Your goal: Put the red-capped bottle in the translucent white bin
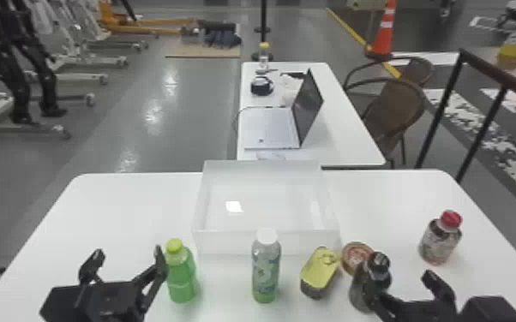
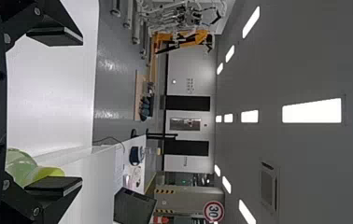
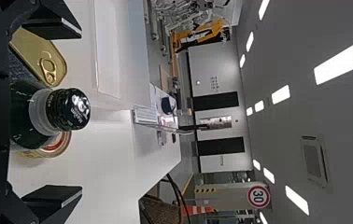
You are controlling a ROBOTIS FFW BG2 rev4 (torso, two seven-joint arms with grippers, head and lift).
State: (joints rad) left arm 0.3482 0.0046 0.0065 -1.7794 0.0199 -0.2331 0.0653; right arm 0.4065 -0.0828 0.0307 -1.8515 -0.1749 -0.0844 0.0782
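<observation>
Dark bottle beside the right end effector is the likeliest casualty

Head view: the red-capped bottle (image 1: pixel 439 242) stands upright on the counter (image 1: pixel 133 205), right of the translucent white bin (image 1: pixel 265 244) and beyond the right end effector (image 1: pixel 403 284), which is open and empty. That end effector's inner finger overlaps the black-capped dark bottle (image 1: pixel 366 284); whether they touch, I cannot tell. The first danger is in setting off: a low sideways or forward move could topple this bottle onto the round can (image 1: pixel 355 257) or the yellow oblong can (image 1: pixel 320 269). At the target, a finger arriving off-centre could tip the bottle or nudge it towards the counter's right edge. On the way back, too little lift could catch its base on the bin's right wall, or knock the cans standing near the bin's front corner. The white-capped bottle (image 1: pixel 265 269) stands just before the bin's front wall, at risk from a low, wide approach.

Left wrist view: the left end effector is open with nothing gripped. The green bottle (image 2: pixel 23 163) is close by one finger, so a needless inward swing of this arm could bump it.

Right wrist view: the spread fingers have the dark bottle's neck and cap in the space framed by them. Closing here would probably seize the wrong bottle; backing clear or rising first seems safer.
</observation>
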